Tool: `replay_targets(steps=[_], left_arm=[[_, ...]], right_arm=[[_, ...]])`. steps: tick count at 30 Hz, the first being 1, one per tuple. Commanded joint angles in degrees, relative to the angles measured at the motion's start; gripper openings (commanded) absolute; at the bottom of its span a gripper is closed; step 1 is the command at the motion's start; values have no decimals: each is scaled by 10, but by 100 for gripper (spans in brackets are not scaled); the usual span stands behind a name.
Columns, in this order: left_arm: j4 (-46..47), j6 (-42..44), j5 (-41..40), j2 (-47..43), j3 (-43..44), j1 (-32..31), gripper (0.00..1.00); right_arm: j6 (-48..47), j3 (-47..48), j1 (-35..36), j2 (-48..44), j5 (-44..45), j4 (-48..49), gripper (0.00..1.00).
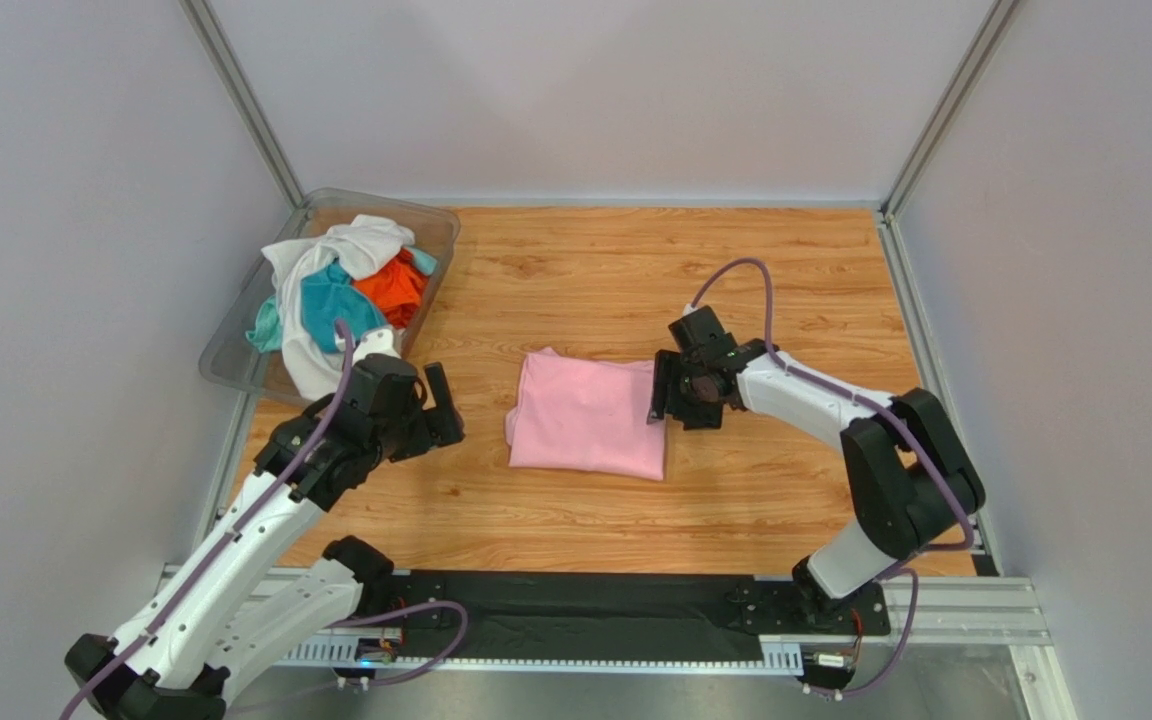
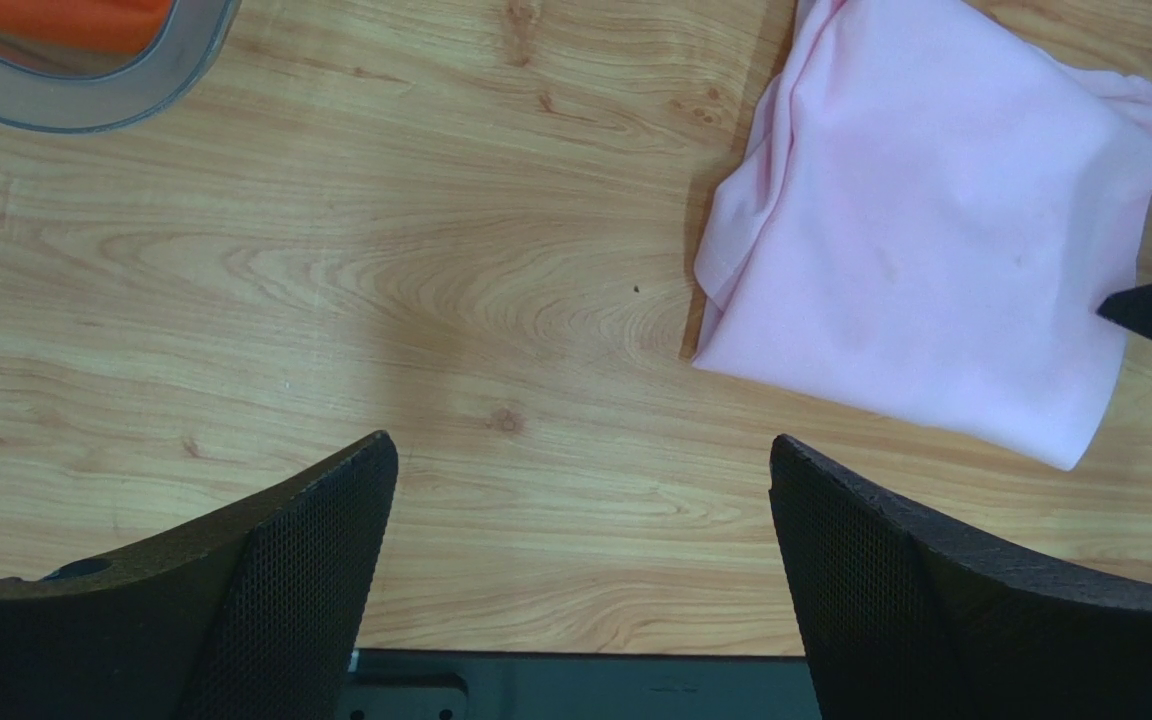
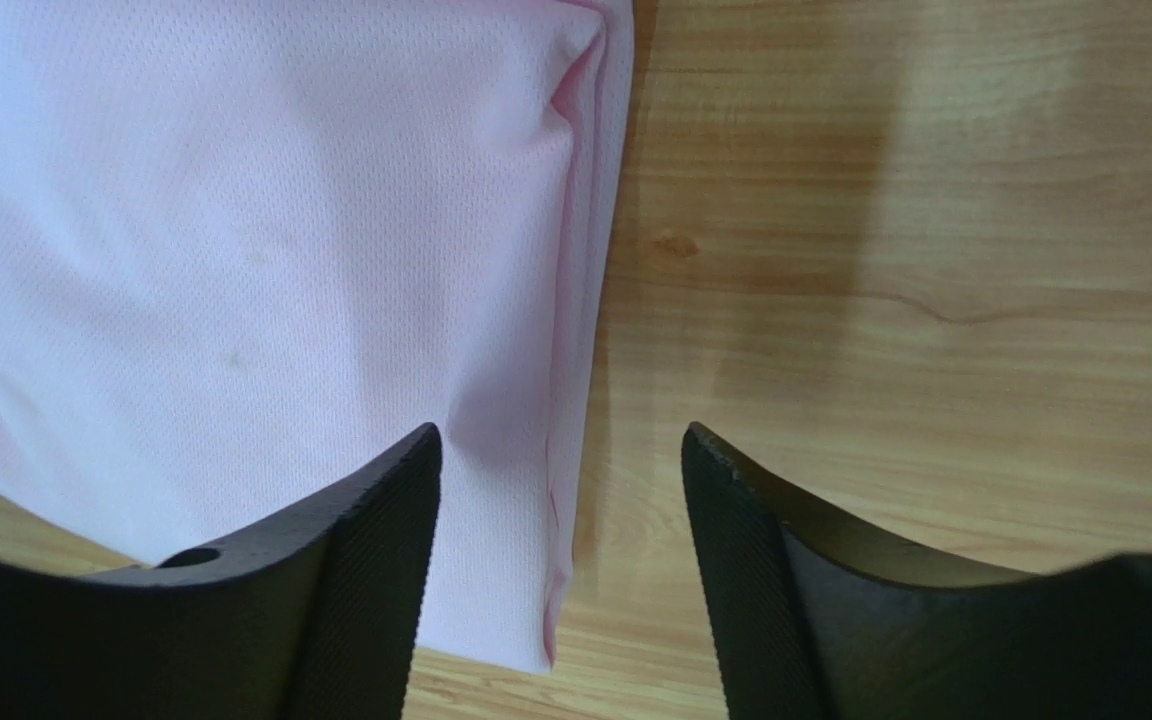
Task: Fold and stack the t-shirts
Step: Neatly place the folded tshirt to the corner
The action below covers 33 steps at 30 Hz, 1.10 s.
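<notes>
Pink cloth, folded into a compact rectangle, lies flat on the wooden table (image 1: 778,285) at the centre of the top view: this is the pink t-shirt (image 1: 587,414). Its left edge is slightly bunched; the right edge is straight and layered.

Right gripper (image 3: 560,443): fingers moderately open, holding nothing. One finger hangs over the shirt's right edge, the other over bare wood just beside it.

Left gripper (image 2: 582,450): fingers wide open, empty, above bare wood in the left centre of the top view, between the clear bin (image 1: 237,353) and the pink t-shirt, touching neither.

Step in hand, as judged: the first shirt's fold looks finished or in final tidying. The next move probably calls for lifting one garment out of the bin at upper left and spreading it flat on open wood.

Count:
- Folded shirts on the table: one.
- Bin: one, holding a tangled heap of white cloth (image 1: 334,255), teal cloth (image 1: 330,305) and orange cloth (image 1: 391,285); at least three garments, exact number cannot be told.
- Grippers: two.
</notes>
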Motion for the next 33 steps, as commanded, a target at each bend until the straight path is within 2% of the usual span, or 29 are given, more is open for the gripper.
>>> replay_targets(steps=[1, 9, 14, 21, 29, 33], left_arm=[[5, -8, -3, -12, -6, -1, 100], [5, -15, -11, -20, -11, -1, 100], [5, -17, -13, -26, -13, -1, 100], [-2, -26, -32, -24, -13, -1, 100], [-11, -29, -33, -23, -11, -1, 100], [-11, -29, -40, -20, -12, -1, 100]], right_arm=[[6, 34, 15, 28, 18, 36, 59], [5, 55, 38, 92, 59, 29, 41], [0, 57, 44, 109, 79, 28, 35], [-35, 86, 44, 138, 118, 13, 9], [-105, 184, 42, 193, 263, -60, 2], [-143, 228, 36, 215, 309, -73, 1]])
